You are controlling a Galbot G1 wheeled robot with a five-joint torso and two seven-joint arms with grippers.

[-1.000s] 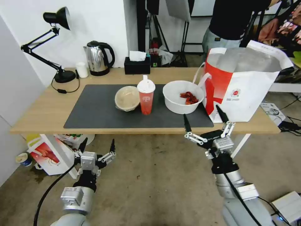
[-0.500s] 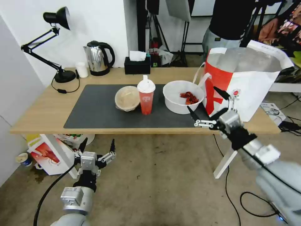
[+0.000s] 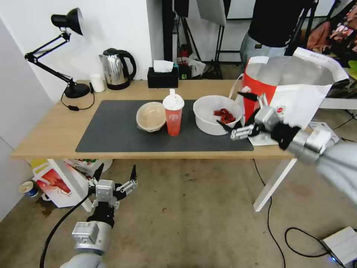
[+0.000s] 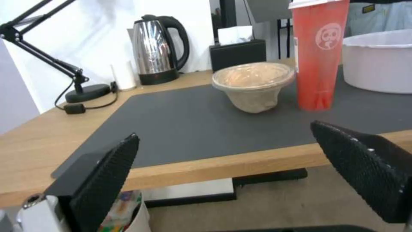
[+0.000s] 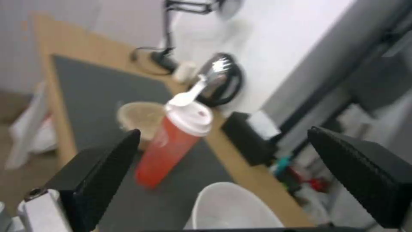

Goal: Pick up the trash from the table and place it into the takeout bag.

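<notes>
Crayfish-shell bowl (image 3: pixel 215 114) sits on the tabletop (image 3: pixel 48 130) just beside the spread right claw (image 3: pixel 240 113), which hovers between it and the takeout bag (image 3: pixel 293 96); beyond stand the red drink cup (image 3: pixel 173 113) and beige lidded container (image 3: pixel 150 116). The left claw (image 3: pixel 116 174) hangs spread in front of the tabletop edge.

From the left wrist, container (image 4: pixel 253 84) and cup (image 4: pixel 318 54) stand ahead, a kettle (image 4: pixel 159 51) behind.

From the right wrist, the cup (image 5: pixel 173 141) lies ahead, the bowl's (image 5: pixel 234 207) rim nearer.

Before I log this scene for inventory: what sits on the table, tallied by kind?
Takeout trash: 3 (white bowl, drink cup, lidded container)
Takeout bag: 1
Kettle: 1
Desk lamp: 1
Tissue box: 1
Small white cup: 1
Total: 8
</notes>
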